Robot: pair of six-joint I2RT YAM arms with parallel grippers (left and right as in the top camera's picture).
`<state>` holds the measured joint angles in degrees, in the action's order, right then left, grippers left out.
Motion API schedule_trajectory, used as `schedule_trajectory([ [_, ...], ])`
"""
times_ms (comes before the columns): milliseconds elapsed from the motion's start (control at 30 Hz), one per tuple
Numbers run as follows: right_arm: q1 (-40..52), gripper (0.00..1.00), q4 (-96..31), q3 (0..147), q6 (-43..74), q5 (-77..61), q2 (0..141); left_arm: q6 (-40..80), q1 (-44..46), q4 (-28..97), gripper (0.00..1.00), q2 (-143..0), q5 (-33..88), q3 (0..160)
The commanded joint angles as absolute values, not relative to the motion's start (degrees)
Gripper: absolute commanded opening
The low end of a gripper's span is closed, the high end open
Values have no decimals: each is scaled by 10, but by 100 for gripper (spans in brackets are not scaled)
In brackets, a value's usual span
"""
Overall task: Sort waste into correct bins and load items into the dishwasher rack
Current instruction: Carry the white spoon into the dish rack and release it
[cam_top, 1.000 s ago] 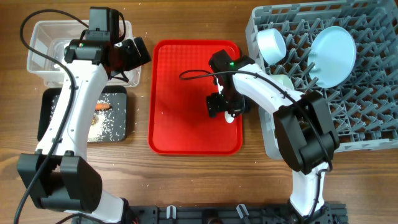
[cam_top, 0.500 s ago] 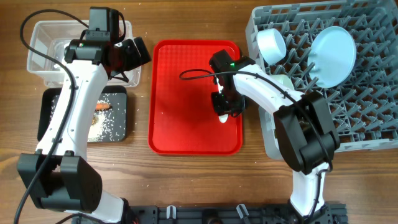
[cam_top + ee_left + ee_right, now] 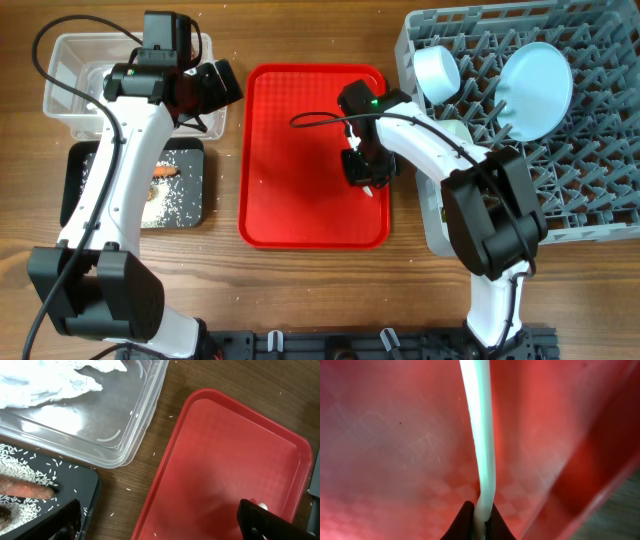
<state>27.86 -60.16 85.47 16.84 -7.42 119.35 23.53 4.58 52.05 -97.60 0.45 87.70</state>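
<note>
My right gripper [image 3: 481, 522] is shut on the handle of the white plastic spoon [image 3: 480, 435], low over the right part of the red tray [image 3: 290, 200]. The spoon stretches away from the jaws over the tray floor. My left gripper [image 3: 160, 525] hangs open and empty above the gap between the red tray and the two bins. The clear tub [image 3: 60, 100] holds a crumpled white napkin [image 3: 45, 382]. The black tray [image 3: 80, 190] holds an orange carrot [image 3: 165, 171] and scattered rice [image 3: 175, 200]. The grey dishwasher rack [image 3: 600, 180] carries a light blue plate [image 3: 535, 90], a light blue bowl [image 3: 437, 72] and a pale green bowl [image 3: 458, 130].
The red tray lies between the bins on the left and the rack on the right. A few stray rice grains [image 3: 127, 489] lie on the wooden table beside the black tray. The left arm reaches over the black tray and the tub.
The right jaws have closed from wide open onto the spoon handle, and the gripper has stayed in place over the tray. The left arm has not moved.
</note>
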Motion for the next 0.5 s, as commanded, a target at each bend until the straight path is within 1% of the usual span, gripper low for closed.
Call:
schedule_trajectory([
  [0,257,4,-632,923,152,-63,1106,245,43,519,100,-975,-1,882],
  [133,215,4,-687,946,165,-2,965,245,43,519,100,-975,-1,882],
  [233,133,5,-735,945,180,67,874,245,43,519,100,-975,-1,882],
  [267,98,4,-735,940,167,78,858,245,43,519,100,-975,-1,882],
  [367,20,4,-714,924,127,94,862,245,43,519,100,-975,-1,882],
  [467,-36,4,-680,893,50,94,896,245,43,519,100,-975,-1,882],
])
